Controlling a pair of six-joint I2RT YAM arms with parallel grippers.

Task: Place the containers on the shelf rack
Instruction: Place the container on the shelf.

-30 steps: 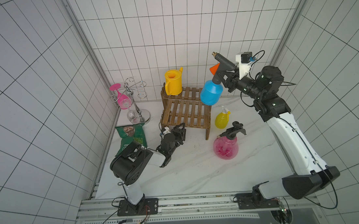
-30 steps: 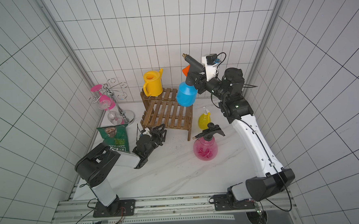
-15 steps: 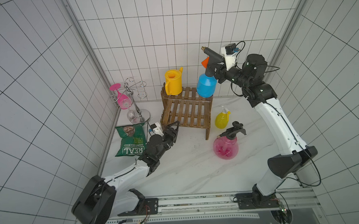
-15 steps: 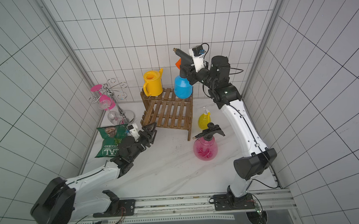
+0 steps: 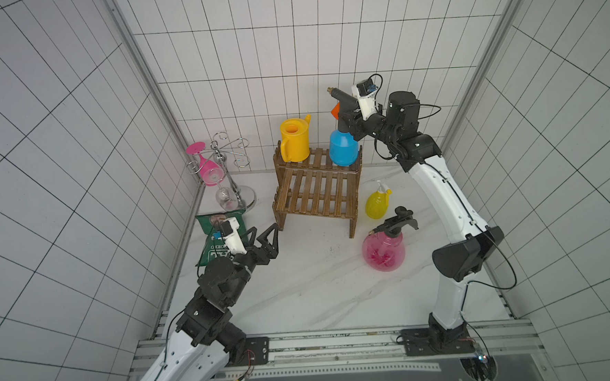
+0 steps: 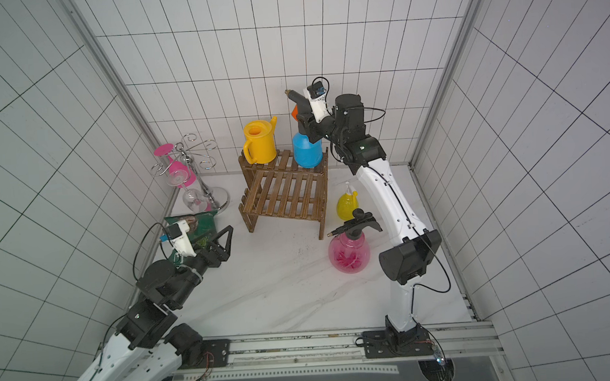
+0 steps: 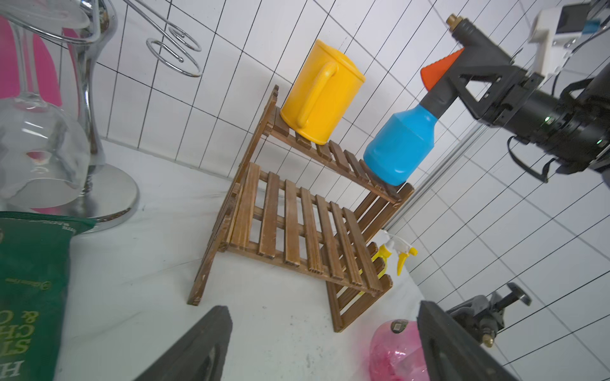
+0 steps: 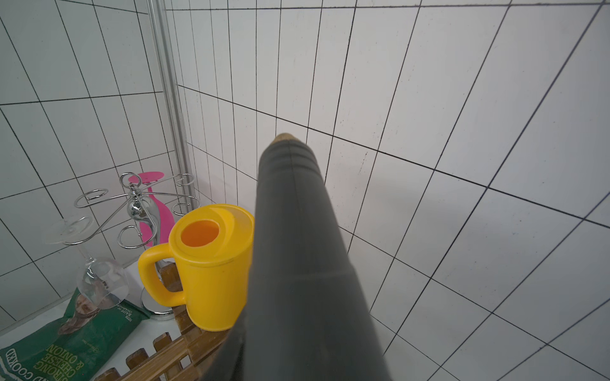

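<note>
The right gripper (image 5: 352,121) is clamping the grey sprayer head of the blue spray bottle (image 5: 344,150), upper centre-right in both top views. The bottle's base is sitting at the right end of the upper tier of the shelf rack (image 5: 318,194), apparently touching the slats. Whether it is fully seated there cannot be told. The yellow watering can (image 5: 295,140) is standing upright at the left end of the same tier. The left gripper (image 5: 264,233) is hovering over the counter (image 5: 301,288) at the lower left of the rack, spread wide and empty, near the green crisp bag (image 5: 208,255).

The small yellow trigger bottle (image 5: 378,205) and the pink pump sprayer (image 5: 384,255) are standing on the counter to the right of the rack. All look like rigid, light plastic. The blue one is probably top-heavy under its tall head, so the handle or neck is the sound hold. The pink sprayer's round, smooth belly is likely slippery, and its black pump handle is offering a better grip.
</note>
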